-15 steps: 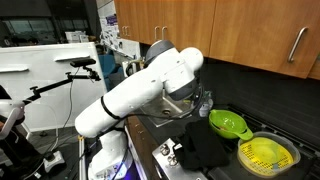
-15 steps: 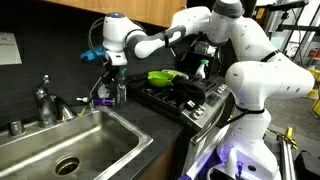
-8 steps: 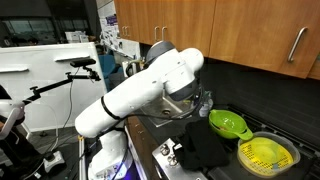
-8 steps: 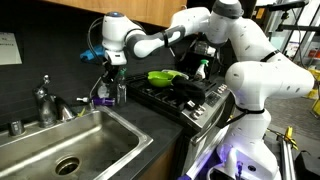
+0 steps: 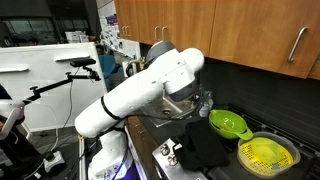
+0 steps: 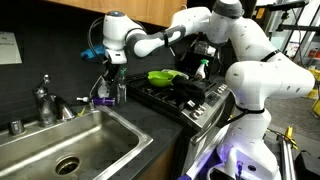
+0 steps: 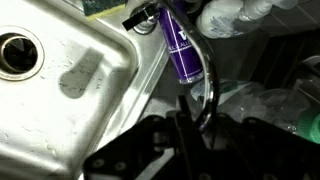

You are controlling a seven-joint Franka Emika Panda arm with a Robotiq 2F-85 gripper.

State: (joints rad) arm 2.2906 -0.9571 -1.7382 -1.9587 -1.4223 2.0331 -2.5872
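My gripper (image 6: pixel 111 74) hangs over the counter corner beside the sink, right above a purple bottle (image 6: pixel 103 97) and a clear vessel (image 6: pixel 120 92). In the wrist view the purple bottle (image 7: pixel 183 45) lies just ahead of my dark fingers (image 7: pixel 176 140). A thin curved metal spout runs down between them. The gripper (image 7: pixel 192 135) is shut on that spout. The robot's own body hides the gripper in an exterior view (image 5: pixel 150 95).
A steel sink (image 6: pixel 30 140) with a faucet (image 6: pixel 45 100) lies beside the bottles. On the stove sit a green bowl (image 6: pixel 162 76), a black cloth (image 5: pixel 205 145) and a yellow-green strainer (image 5: pixel 265 155). A spray bottle (image 6: pixel 200 68) stands behind. Wooden cabinets (image 5: pixel 250 30) hang above.
The arm has stayed in place over the purple bottle. The jaws have closed in on the thin spout.
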